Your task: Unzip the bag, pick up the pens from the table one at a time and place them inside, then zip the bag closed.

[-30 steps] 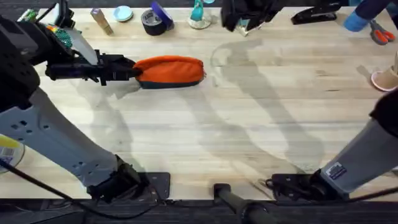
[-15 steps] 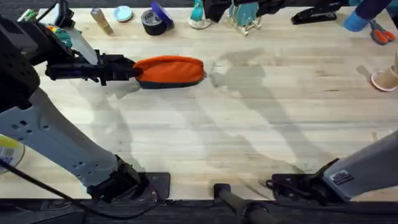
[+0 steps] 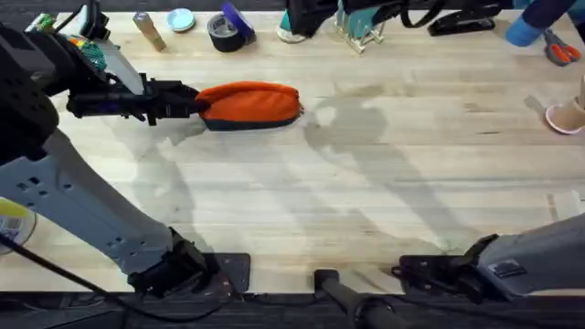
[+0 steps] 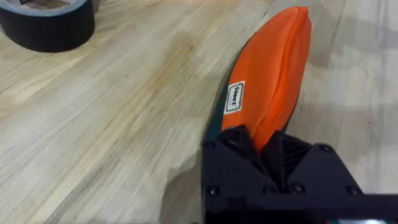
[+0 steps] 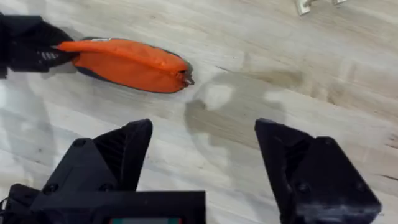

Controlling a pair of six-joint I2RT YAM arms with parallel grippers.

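The left gripper (image 3: 194, 103) fingers pinch the nine o'clock end of the orange soft fabric pouch (image 3: 251, 103) on the light wooden bench (image 3: 366, 183). The right gripper (image 5: 202, 155) fingers stand wide apart.

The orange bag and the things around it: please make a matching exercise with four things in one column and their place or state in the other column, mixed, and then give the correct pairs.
Things:
1. bag
2. left gripper
3. right gripper
4. roll of black tape

Places or states:
A. open, above the table, holding nothing
B. at the far edge of the table
C. lying on its side, zipper shut
D. shut on one end of the bag

Pairs: 1-C, 2-D, 3-A, 4-B
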